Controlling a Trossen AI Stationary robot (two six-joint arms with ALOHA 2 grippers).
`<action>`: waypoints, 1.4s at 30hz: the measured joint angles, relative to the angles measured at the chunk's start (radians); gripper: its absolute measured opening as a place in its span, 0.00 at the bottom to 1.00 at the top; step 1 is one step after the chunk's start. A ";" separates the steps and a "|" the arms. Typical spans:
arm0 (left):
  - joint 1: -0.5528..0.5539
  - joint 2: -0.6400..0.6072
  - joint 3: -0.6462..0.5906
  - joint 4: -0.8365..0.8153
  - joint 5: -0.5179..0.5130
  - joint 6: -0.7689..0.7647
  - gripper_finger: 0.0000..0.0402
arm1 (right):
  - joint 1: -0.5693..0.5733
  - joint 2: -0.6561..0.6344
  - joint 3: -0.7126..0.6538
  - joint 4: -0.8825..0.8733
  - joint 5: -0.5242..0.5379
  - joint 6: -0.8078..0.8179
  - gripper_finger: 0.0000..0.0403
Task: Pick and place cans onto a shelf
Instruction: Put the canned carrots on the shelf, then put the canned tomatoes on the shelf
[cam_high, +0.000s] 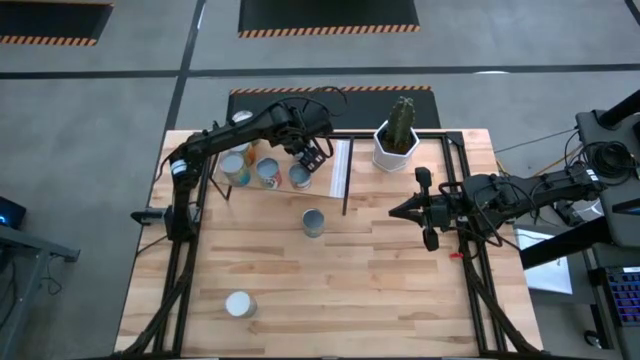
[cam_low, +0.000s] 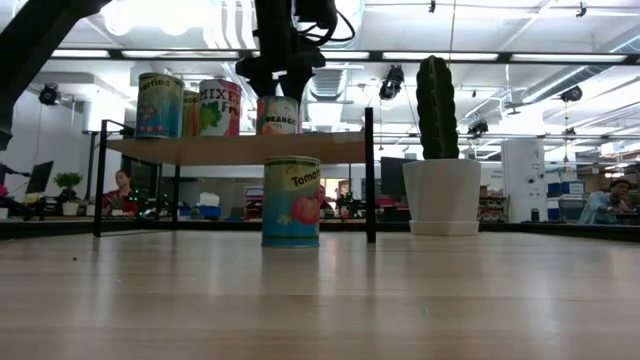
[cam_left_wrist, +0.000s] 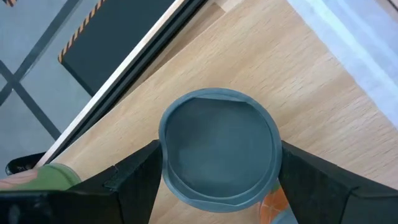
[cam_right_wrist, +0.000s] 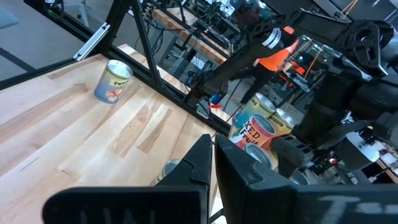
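Left gripper (cam_high: 309, 157) clasps a can (cam_high: 300, 178) standing on the shelf (cam_high: 338, 168); right gripper (cam_high: 394, 211) closed.

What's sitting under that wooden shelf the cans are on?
One can with a tomato label stands on the table in front of the shelf. The space beneath looks open, though the tomato can hides whatever is directly behind it.
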 joint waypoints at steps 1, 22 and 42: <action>0.000 0.000 -0.001 0.000 0.000 0.000 0.68 | 0.000 0.000 0.000 0.000 0.000 0.000 0.02; -0.003 0.000 -0.017 0.029 -0.002 0.017 0.80 | 0.000 0.000 0.000 -0.009 0.051 0.007 0.02; -0.224 -0.032 0.105 -0.037 -0.001 0.303 0.73 | 0.000 0.000 0.000 -0.016 0.051 0.002 0.02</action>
